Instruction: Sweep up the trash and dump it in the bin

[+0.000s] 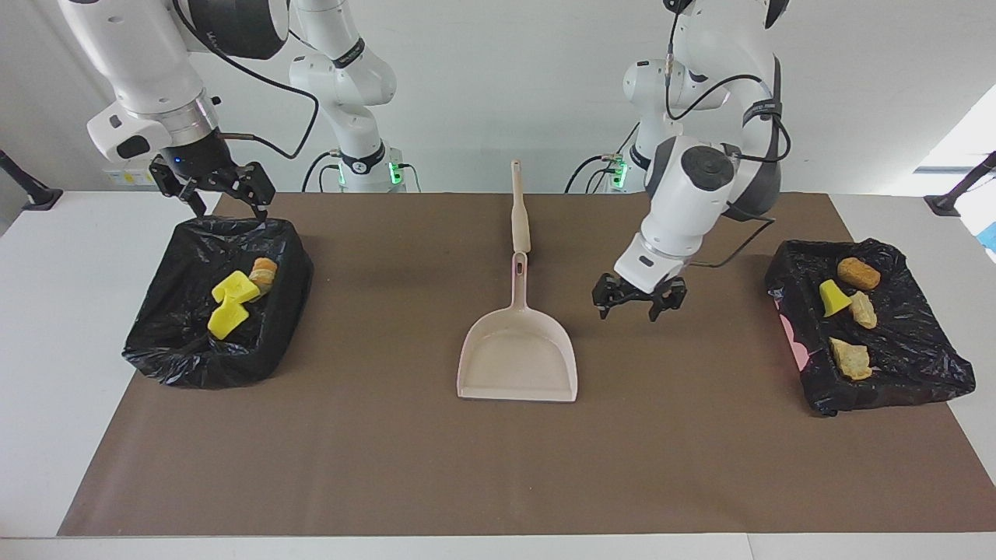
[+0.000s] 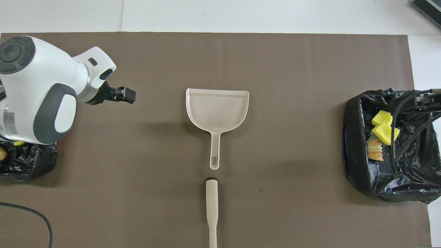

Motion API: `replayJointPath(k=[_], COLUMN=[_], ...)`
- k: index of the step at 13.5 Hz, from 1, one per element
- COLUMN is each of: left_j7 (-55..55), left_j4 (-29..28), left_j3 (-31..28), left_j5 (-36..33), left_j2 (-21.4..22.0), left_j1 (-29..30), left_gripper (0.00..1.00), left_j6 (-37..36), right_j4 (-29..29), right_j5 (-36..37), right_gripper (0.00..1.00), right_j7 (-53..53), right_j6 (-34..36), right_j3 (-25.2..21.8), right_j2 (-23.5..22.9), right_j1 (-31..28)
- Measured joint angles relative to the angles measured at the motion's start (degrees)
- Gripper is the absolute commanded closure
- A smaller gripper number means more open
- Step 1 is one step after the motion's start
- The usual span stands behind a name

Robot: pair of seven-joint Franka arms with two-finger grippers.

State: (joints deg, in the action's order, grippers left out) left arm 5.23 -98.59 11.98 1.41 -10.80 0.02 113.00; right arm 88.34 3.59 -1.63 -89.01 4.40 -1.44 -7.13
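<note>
R gripper (image 1: 222,196) hanging over robot-side rim of bin (image 1: 167,354), jaws spread, holding nothing. Three trash lumps (image 1: 233,299) lying in that bin, twd R arm's end from dustpan (image 1: 517,362). Dustpan sitting mid-mat, handle pointing at robots; brush (image 1: 519,210) lying just robot-side of it. L gripper (image 1: 640,299) hovering over mat beside dustpan, jaws wide, empty. Four lumps (image 1: 848,311) sitting in tray (image 1: 895,389) twd L arm's end.
</note>
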Motion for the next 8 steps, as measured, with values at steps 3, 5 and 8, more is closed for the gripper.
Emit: replayJointPath(k=[3,5,8], left_j7=[-4.59,-5.1,-5.14], left_j4=[3.88,7.11,10.04], left_j3=[-0.04,0.01,0.11], left_j5=[0.0,0.0,-0.02], left_j2=[2.03,2.23,2.28], left_j1=[2.59,2.86,2.86], left_gripper=[0.0,0.0,0.0], left_j6=[-7.72,-11.82,-15.63], right_j4=[0.0,0.0,0.0], right_j5=[0.0,0.0,0.0], right_gripper=[0.0,0.0,0.0], right_j7=[0.0,0.0,0.0], right_j6=[0.0,0.0,0.0], right_j3=[0.0,0.0,0.0], right_j2=[0.0,0.0,0.0], right_j1=[0.0,0.0,0.0])
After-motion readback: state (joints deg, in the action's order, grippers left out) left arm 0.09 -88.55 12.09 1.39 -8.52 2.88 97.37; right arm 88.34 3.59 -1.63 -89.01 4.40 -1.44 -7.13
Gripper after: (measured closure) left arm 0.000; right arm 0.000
